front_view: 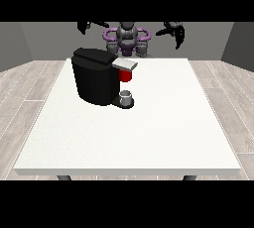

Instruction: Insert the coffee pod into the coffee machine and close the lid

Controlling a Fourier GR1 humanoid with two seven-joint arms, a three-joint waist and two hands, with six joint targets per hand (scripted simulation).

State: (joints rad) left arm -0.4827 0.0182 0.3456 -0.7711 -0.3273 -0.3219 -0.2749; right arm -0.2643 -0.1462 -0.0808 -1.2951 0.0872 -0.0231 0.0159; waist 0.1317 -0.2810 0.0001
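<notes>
so we stand at the very start, as we judge it: neither hand is anywhere near the work. the coffee machine [96, 76] sits on the white table [149, 133], toward the far side and a little to the view's left of centre, a black block with a grey lid [125, 64] jutting out toward the view's right. just under that lid we see a red thing [126, 76], which we take to be the machine's pod holder, though we cannot tell whether a pod is seated in it. a small grey cup [127, 95] stands on the machine's base below it.

both arms are raised high and wide beside the robot's body, well apart from the machine. the hand at the view's left [84, 26] and the hand at the view's right [174, 29] are small dark shapes, and we cannot tell how their fingers lie; neither holds anything that we can see.

next, we reckon, one hand must come down and forward over the table to the pod, and then to the lid from above the machine without knocking the cup.
</notes>
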